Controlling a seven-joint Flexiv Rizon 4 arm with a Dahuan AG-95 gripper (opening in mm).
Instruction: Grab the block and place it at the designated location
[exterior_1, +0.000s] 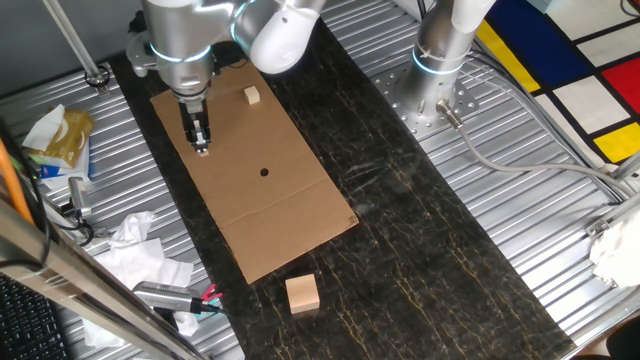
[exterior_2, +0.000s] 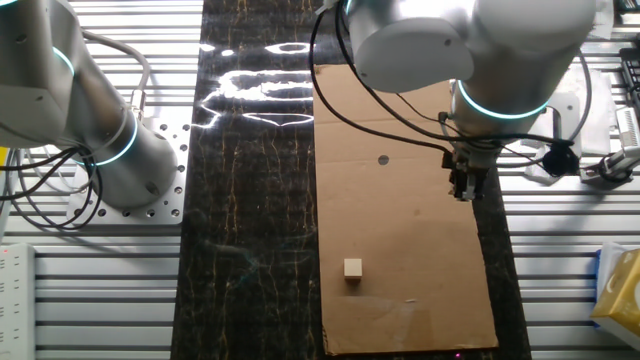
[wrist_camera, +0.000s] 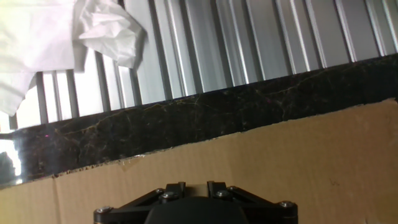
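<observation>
Black marbled tabletop (exterior_1: 420, 250) carries a cardboard sheet (exterior_1: 270, 215). Off the sheet sits a large wooden cube (exterior_1: 302, 294); a paler block (exterior_1: 252, 95) rests near its far end. The pincer (exterior_1: 202, 147) pinches the tiny block (exterior_1: 202, 149), beside the black dot (exterior_1: 264, 171).

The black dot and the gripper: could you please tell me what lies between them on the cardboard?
Nothing: in both fixed views only bare cardboard sheet lies between the gripper and the black dot. A pale block sits off to the side.
</observation>
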